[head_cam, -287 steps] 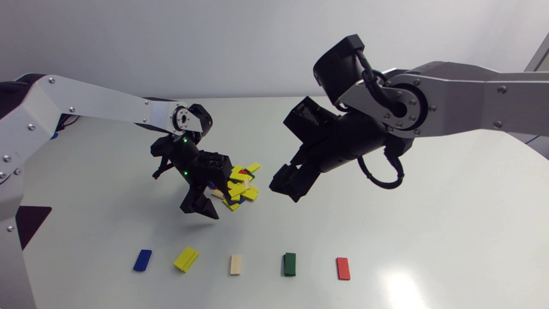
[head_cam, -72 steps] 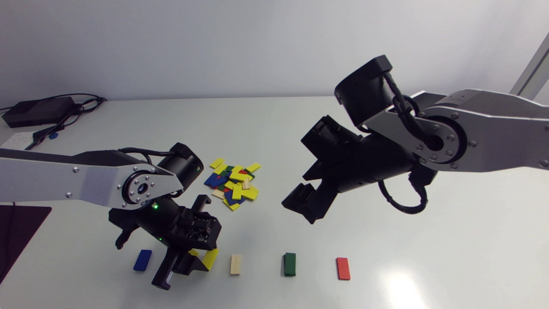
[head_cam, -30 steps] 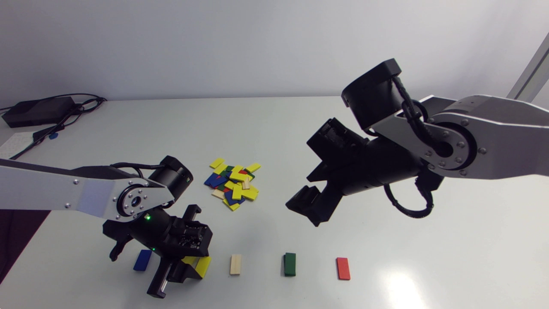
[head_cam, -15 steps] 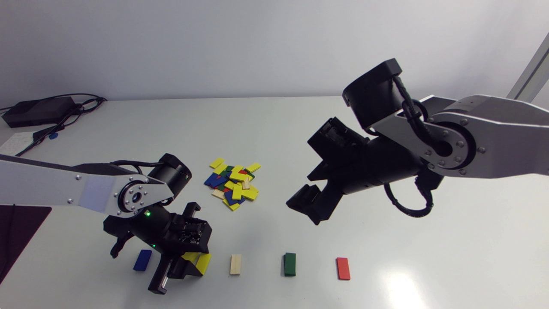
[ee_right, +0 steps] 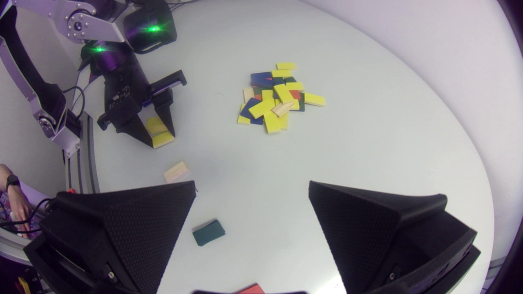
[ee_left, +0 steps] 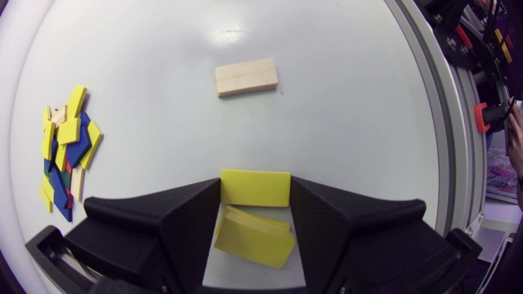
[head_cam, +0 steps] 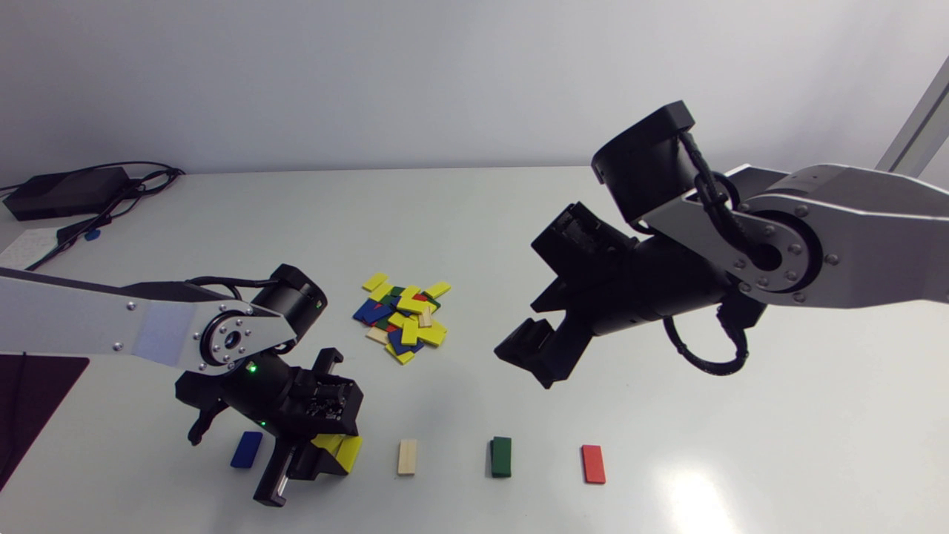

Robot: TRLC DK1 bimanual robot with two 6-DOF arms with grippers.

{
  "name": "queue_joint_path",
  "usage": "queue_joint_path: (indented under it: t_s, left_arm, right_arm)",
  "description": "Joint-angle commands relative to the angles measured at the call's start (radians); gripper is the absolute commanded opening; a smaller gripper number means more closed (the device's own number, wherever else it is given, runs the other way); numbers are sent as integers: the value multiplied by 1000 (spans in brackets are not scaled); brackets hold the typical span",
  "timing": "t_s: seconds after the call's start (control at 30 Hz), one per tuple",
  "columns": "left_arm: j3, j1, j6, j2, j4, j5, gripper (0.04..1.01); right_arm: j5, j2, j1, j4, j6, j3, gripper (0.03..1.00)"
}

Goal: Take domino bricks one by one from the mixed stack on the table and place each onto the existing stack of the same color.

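A pale grey worktop (head_cam: pixel 474 222) under a blank wall carries everything. The yellow brick (ee_left: pixel 255 194) is pinched by its 2 short ends in the left tool (ee_left: pixel 255 181), which is closed on it to the brick's length. Directly under it lies the yellow stack (ee_left: pixel 255 243), skewed a little against the held brick. Whether they already touch I cannot tell, though a gap seems likely.

In the head view the stack sits at about 7 o'clock from the mixed pile (head_cam: pixel 400 319). The blue brick (head_cam: pixel 246 449) is at its 9 o'clock, and the wooden (head_cam: pixel 407 457), green (head_cam: pixel 501 456) and red (head_cam: pixel 593 463) ones run toward 3 o'clock. The right tool (ee_right: pixel 251 185) hangs wide open and empty at 4 o'clock of the pile.

To place well, I judge: twist the wrist slightly to match the skew, lower until the faces meet, then open just enough that neither finger nudges the bricks below.
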Motion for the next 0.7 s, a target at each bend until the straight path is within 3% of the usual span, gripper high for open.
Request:
queue_joint_path:
  t_s: [0.0, 0.67]
  left_arm:
    - [-57, 17, 32, 13, 5, -47, 243]
    - [-72, 21, 34, -21, -6, -52, 243]
  right_arm:
    - [-5, 10, -8, 9, -4, -26, 970]
    - [-5, -15, -3, 12, 0, -44, 970]
